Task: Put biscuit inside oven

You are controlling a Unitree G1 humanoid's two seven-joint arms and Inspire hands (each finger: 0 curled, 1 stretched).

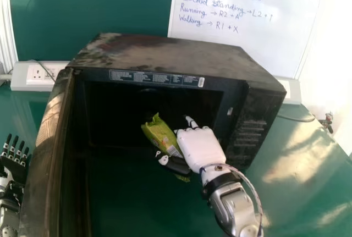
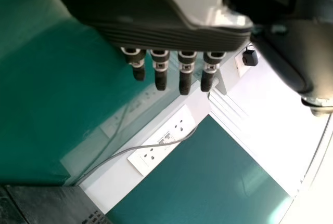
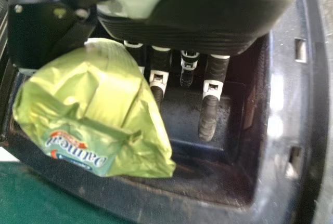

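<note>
**Right Robot Hand [image 1: 201,148] Holds Green Biscuit Packet [image 1: 161,137] at Open Oven [image 1: 170,55]**

A glossy green tabletop [image 1: 308,160] spreads beneath and around the right robot hand, pale glare streaking it to the right. Beyond the hand, a dark green board [image 1: 132,0] backs the room, with a whiteboard [image 1: 242,42] of handwritten lines propped upright ahead and slightly right, near a white wall [image 1: 336,77]. The black, dusty-topped oven stands directly ahead of the hand, its dark cavity facing it. The oven door [image 1: 48,143] hangs open to the hand's left, an upright barrier between it and the left robot hand [image 1: 12,165], whose fingers are straight and apart. The oven's front frame [image 1: 234,110] rises close on the right hand's right. Farther off, beyond the door, a white socket strip [image 1: 36,80] lies at the board's foot, a thin grey cable [image 2: 140,147] crossing it. The crinkled packet sits tilted at the oven's mouth, clamped between the right hand's thumb and fingers; how deep it reaches inside cannot be told.
</note>
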